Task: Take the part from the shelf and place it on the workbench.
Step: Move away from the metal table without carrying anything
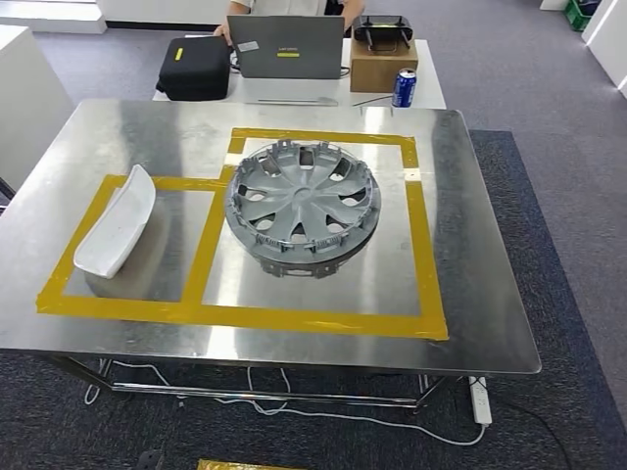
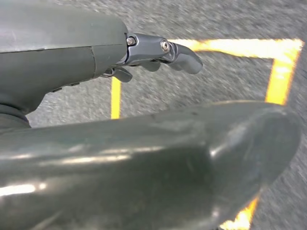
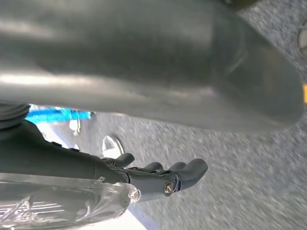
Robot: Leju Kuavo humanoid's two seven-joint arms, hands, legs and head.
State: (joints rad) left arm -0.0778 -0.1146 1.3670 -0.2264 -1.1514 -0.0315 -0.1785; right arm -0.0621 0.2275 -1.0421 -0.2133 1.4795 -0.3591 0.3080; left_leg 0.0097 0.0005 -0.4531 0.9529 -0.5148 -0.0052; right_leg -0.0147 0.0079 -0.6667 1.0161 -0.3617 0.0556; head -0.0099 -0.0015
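Note:
A grey wheel cover (image 1: 303, 206) lies flat in the larger yellow-taped square of the steel workbench (image 1: 473, 294). A white curved part (image 1: 117, 223) lies in the smaller taped square to its left. My left hand (image 2: 126, 158) hangs over grey carpet, its fingers (image 2: 155, 50) stretched out and holding nothing. My right hand (image 3: 145, 62) also hangs over carpet, with its fingers (image 3: 173, 176) straight and nothing in them. Both hands are away from the parts.
Behind the workbench is a white table with a laptop (image 1: 285, 47), a black case (image 1: 194, 67), a cardboard box (image 1: 383, 65) and a blue can (image 1: 404, 87); a person (image 1: 296, 6) sits there. Yellow floor tape (image 2: 278, 72) lies under my left hand. A power strip (image 1: 480, 399) lies under the bench.

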